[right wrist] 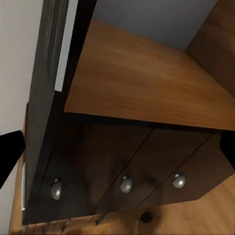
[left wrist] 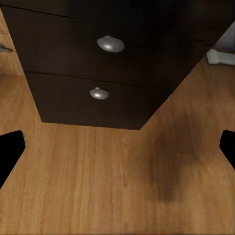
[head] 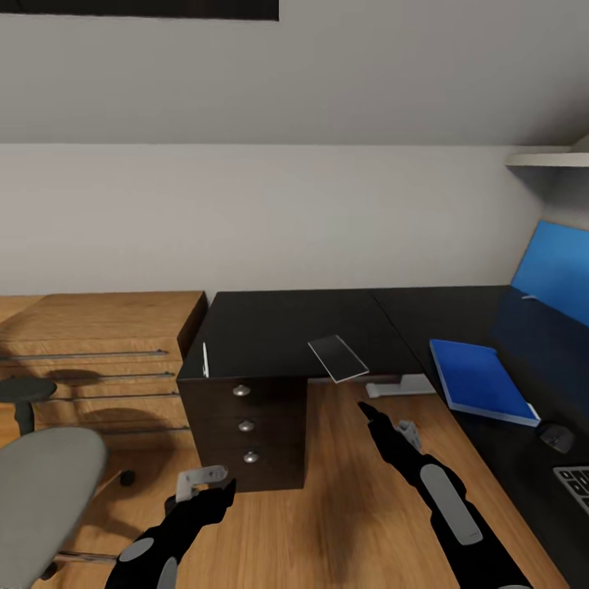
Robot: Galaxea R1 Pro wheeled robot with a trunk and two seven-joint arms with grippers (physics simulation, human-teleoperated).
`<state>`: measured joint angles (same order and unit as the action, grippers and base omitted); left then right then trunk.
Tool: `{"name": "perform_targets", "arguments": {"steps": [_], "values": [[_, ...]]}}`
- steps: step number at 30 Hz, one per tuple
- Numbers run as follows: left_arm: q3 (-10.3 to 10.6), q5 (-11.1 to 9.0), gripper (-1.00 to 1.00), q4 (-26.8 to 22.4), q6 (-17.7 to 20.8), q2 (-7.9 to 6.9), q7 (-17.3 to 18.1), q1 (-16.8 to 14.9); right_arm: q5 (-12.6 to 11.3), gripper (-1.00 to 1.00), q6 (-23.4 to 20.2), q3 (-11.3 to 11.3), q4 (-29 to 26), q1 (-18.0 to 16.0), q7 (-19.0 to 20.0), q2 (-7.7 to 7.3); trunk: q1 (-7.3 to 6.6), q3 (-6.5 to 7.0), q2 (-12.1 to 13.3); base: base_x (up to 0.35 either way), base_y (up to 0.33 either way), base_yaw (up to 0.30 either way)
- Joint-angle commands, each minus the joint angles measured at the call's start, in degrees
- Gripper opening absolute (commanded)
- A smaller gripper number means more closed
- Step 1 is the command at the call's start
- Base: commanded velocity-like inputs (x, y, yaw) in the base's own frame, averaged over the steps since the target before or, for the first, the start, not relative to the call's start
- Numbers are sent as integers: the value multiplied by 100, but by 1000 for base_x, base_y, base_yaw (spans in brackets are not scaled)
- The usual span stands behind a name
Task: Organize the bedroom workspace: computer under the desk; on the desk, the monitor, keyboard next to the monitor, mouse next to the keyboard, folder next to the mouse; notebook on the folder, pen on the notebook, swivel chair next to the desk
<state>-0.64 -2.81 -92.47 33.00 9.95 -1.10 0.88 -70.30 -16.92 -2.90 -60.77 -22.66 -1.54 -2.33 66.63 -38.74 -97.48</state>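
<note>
- Ahead of both grippers, the desk (head: 286, 327) runs as a glossy black L-shaped top against a pale wall, over a light wood floor (head: 327, 523)
- Drawer unit (head: 245, 425) with round silver knobs stands directly ahead of the left gripper (head: 204, 483); a low light-wood cabinet (head: 98, 327) lies beyond and to the left of it
- Left gripper: fingers spread wide, holding nothing, high above the floor
- Right gripper (head: 384, 419): fingers spread, holding nothing, raised before the desk's open underside
- Folder (head: 483, 380), bright blue, lies flat on the desk to the right of the right gripper; the mouse (head: 557, 438) sits just beside its near corner, and the keyboard (head: 577, 483) shows at the frame edge
- Pen (head: 204, 360) lies on the desk's left edge, above the drawer unit
- Grey flat card-like item (head: 337, 357) overhangs the desk front, just beyond the right gripper; what it is cannot be told
- Swivel chair (head: 41, 491) stands left of the left gripper, apart from the desk
- Left wrist view shows two drawer knobs (left wrist: 110, 44) close up; right wrist view shows the drawer unit with three knobs, tilted
</note>
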Motion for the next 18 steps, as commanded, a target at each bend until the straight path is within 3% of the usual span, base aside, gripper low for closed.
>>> {"name": "perform_targets", "arguments": {"steps": [1, 4, 18], "values": [[-133, -80, 100, 3, 31, 4, -9, 0, -39, 100, -12, -9, -5, -2, 6, -11, 23, -23, -44, 0, 0, 0], [-432, -162, 100, 30, 31, 4, 7, 0, -6, 100, -20, -21, -5, 3, 92, -12, 23, -23, -44, 0, 0, 0], [-510, -168, 100, 160, 22, 4, 13, 0, 395, 100, -22, -42, -5, 7, 828, -21, 23, -23, -44, 0, 0, 0]]}}
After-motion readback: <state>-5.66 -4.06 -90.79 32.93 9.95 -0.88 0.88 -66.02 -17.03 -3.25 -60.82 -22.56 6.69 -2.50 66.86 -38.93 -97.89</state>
